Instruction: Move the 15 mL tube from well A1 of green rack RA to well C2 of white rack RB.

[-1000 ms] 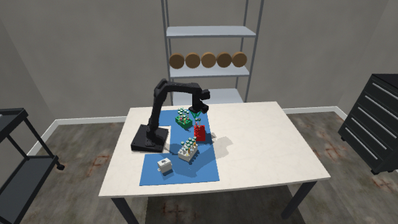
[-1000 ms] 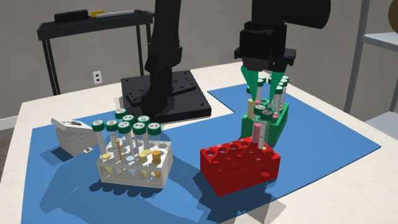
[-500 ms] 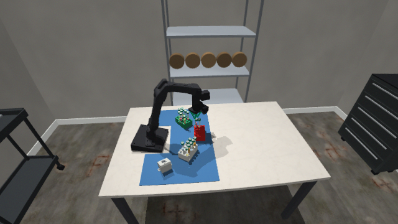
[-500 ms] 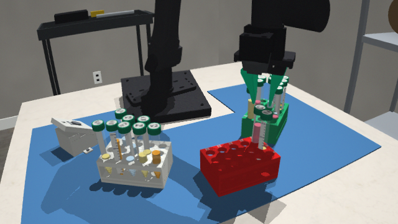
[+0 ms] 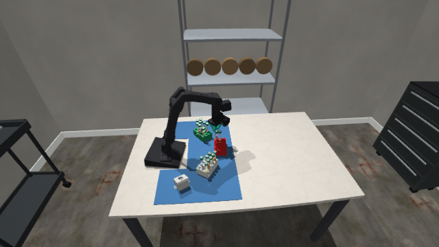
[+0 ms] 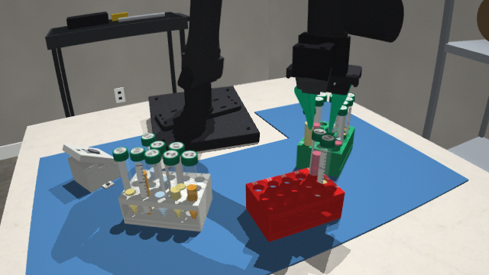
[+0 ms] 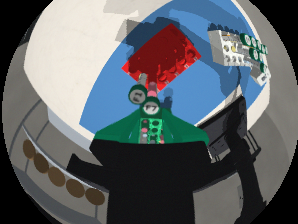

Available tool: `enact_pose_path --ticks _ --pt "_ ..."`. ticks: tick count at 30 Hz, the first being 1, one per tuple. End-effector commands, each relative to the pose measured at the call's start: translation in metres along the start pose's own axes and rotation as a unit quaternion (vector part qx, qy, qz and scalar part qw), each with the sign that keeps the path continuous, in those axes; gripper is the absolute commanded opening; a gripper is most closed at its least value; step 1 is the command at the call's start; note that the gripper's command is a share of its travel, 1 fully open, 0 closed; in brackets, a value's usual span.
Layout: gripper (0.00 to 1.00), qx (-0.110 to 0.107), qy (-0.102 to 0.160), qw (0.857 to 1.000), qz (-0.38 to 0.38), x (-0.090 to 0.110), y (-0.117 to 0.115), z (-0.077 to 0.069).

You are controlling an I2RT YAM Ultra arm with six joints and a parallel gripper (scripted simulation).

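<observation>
Your tube [image 6: 318, 112] stands upright in the green rack [image 6: 345, 147], long axis vertical, cap on top and tip down in its well. The well's label is too small for you to read here. The arm [image 6: 199, 57] rises from its base, bends over the mat [image 6: 382, 168], and its wrist points straight down over the tubes in the red rack. The jaws stand partly open, one green finger [image 6: 306, 108] on each side of a tube in the red rack, and they grip nothing. The white rack [image 6: 202, 198] and the red rack [image 6: 294, 214] stand level on the mat, which lies on the surface [image 6: 420, 237].
</observation>
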State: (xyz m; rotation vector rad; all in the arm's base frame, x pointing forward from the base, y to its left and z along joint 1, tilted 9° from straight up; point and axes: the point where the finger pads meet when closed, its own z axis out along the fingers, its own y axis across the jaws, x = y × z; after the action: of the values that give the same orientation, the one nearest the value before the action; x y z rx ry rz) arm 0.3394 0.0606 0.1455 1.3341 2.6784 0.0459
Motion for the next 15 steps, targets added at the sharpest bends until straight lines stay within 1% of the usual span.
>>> enact_pose_path --ticks 1,15 --pt "0.3 -0.01 -0.006 1.0 0.0 -0.002 0.0026 -0.0045" --pt "0.3 -0.01 -0.006 1.0 0.0 -0.0019 0.0027 0.0017"
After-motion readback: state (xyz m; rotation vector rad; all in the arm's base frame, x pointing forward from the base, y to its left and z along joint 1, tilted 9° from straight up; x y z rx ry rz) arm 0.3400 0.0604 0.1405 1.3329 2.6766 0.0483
